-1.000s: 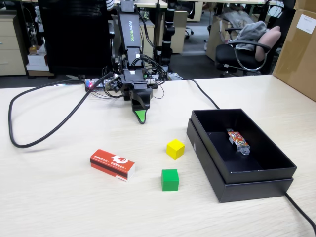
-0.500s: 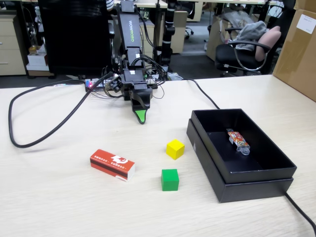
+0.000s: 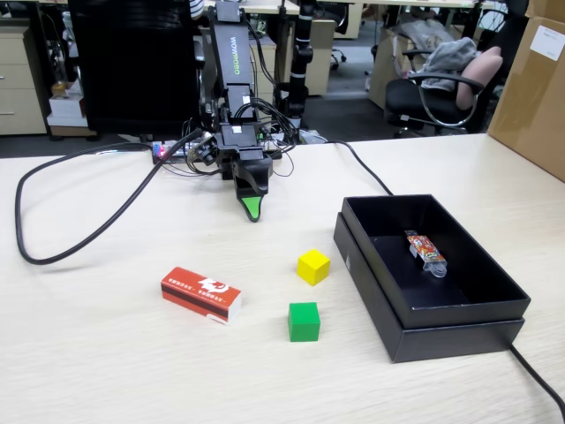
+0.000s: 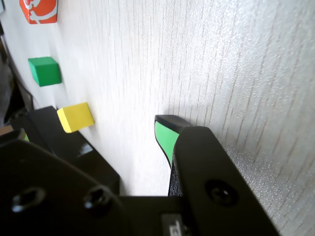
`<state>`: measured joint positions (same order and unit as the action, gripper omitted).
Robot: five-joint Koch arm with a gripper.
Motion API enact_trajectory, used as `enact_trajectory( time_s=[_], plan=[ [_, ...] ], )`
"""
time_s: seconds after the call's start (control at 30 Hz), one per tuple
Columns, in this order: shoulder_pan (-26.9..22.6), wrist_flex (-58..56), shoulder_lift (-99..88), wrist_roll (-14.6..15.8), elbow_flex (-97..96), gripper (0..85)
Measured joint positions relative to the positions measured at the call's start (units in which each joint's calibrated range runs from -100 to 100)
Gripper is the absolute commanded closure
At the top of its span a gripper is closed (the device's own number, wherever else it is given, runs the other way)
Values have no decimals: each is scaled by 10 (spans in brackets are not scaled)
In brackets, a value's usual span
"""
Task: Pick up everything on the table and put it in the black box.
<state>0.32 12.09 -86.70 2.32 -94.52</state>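
A yellow cube and a green cube sit on the beige table, just left of the black box. A red-and-white carton lies further left. My gripper points down at the table behind them, near the arm's base, touching none of them. In the wrist view the gripper is open and empty, with bare table between its green-padded fingertips. That view also shows the yellow cube, green cube, carton and a box corner.
A small orange-red snack packet lies inside the black box. A black cable loops over the table's left side, and another runs off behind the box. A brown cardboard carton stands at the far right.
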Motion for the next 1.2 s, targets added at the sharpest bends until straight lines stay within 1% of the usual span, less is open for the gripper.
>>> enact_trajectory(
  time_s=[0.87, 1.07, 1.13, 1.2],
  plan=[
    [0, 0, 0, 0, 0, 366],
    [-5, -2, 1, 0, 11, 376],
    [-3, -13, 1, 0, 21, 375],
    [-3, -56, 4, 2, 55, 375]
  ],
)
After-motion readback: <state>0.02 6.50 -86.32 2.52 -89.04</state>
